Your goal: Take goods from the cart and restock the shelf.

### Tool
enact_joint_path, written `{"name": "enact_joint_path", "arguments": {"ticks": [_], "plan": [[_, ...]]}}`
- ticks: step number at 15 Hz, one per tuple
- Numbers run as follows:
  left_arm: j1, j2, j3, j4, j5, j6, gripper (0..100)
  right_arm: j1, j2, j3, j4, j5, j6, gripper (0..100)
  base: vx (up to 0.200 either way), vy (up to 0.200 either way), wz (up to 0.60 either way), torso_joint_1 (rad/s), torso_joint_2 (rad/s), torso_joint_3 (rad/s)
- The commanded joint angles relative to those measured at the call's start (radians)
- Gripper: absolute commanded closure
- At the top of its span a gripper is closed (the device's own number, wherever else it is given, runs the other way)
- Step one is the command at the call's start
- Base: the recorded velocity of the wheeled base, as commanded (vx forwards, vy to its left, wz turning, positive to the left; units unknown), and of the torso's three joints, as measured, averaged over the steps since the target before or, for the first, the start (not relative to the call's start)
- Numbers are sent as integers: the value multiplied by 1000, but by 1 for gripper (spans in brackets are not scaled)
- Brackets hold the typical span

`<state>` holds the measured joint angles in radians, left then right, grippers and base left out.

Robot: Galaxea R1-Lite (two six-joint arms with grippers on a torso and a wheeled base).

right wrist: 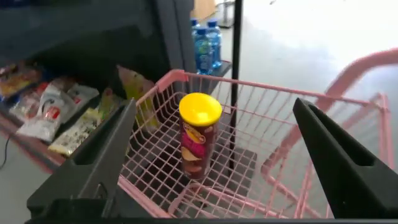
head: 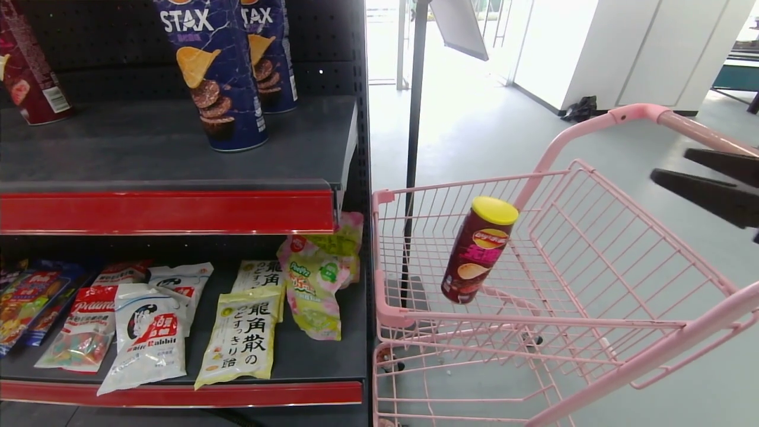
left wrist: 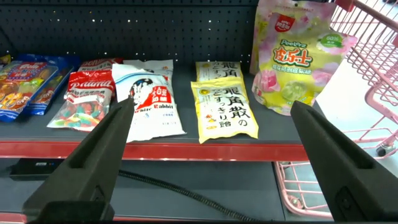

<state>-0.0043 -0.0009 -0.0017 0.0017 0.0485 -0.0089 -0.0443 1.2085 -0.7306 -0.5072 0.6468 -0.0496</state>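
Observation:
A dark red chips can with a yellow lid stands upright in the pink cart's upper basket, near its shelf-side corner; the right wrist view shows the same can. My right gripper hovers open above the cart's far right side, well apart from the can, and its fingers frame the can from above. My left gripper is open and holds nothing, low in front of the lower shelf, facing the snack bags.
The upper shelf holds two blue chips cans and a red can at the far left, with bare space between. Several snack bags lie on the lower shelf. A black pole stands behind the cart.

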Motion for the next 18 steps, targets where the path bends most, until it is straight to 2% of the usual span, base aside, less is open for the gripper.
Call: {"name": "enact_joint_path", "arguments": {"ticks": [1, 5, 9, 10, 15, 18], "plan": [[0, 1, 0, 0, 1, 0, 0, -59, 378, -184, -80, 251, -173, 0, 0, 0, 0, 0, 0, 0], [1, 1, 0, 0, 1, 0, 0, -55, 638, -411, -79, 366, -357, 0, 0, 0, 0, 0, 0, 0], [0, 1, 0, 0, 1, 0, 0, -63, 741, -437, -47, 430, -475, 0, 0, 0, 0, 0, 0, 0], [0, 1, 0, 1, 1, 0, 0, -74, 749, -435, -11, 448, -509, 0, 0, 0, 0, 0, 0, 0], [1, 1, 0, 0, 1, 0, 0, -108, 775, -441, 357, 522, -825, 0, 0, 0, 0, 0, 0, 0], [0, 1, 0, 1, 1, 0, 0, -80, 809, -440, 392, 524, -872, 0, 0, 0, 0, 0, 0, 0]]}}
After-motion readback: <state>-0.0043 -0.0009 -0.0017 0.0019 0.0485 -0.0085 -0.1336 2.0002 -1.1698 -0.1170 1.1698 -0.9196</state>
